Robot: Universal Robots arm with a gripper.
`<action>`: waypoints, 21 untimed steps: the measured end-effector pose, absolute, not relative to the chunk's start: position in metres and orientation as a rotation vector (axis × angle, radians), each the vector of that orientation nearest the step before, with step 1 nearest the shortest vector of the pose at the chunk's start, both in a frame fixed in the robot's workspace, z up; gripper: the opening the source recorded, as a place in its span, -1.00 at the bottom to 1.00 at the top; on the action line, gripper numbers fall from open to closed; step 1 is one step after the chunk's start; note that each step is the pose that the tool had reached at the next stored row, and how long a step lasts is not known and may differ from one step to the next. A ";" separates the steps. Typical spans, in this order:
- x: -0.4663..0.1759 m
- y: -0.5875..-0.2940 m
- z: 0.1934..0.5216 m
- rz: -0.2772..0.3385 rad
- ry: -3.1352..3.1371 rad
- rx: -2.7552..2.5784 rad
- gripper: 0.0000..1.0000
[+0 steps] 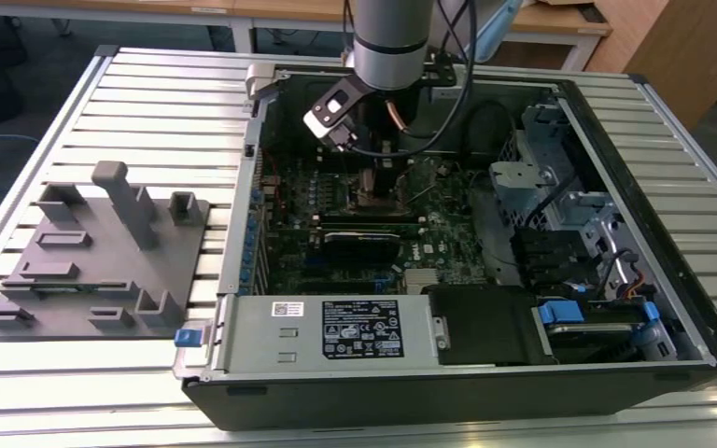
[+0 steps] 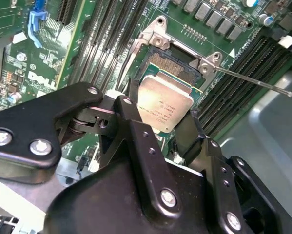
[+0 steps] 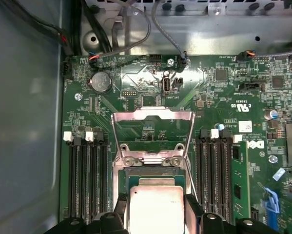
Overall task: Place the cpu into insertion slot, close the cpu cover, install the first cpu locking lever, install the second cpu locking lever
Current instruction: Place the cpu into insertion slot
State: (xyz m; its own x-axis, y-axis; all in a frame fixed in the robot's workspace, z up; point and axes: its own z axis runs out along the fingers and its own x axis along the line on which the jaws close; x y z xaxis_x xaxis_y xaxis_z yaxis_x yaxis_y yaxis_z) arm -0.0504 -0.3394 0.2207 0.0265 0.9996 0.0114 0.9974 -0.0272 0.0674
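Note:
In both wrist views my gripper (image 2: 163,117) (image 3: 155,217) is shut on the cpu (image 2: 165,103) (image 3: 156,204), a silvery-beige square chip held by two opposite edges between black fingers (image 2: 132,109). The chip hangs just over the insertion slot (image 2: 171,66) (image 3: 153,174), covering part of its dark centre. The cpu cover (image 3: 153,117) stands flipped open beyond the socket. One thin wire locking lever (image 2: 253,80) sticks out free to the side. In the exterior view the gripper (image 1: 377,173) reaches down into the open computer case, over the motherboard's middle.
Long black memory slots (image 3: 87,178) (image 3: 214,178) flank the socket on both sides. A grey power supply box (image 1: 328,331) lies at the case's near edge. Drive cages (image 1: 558,196) fill the exterior view's right. A grey fixture plate (image 1: 97,252) lies on the table outside the case.

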 end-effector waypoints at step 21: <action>-0.050 -0.339 0.217 0.086 2.162 2.221 0.08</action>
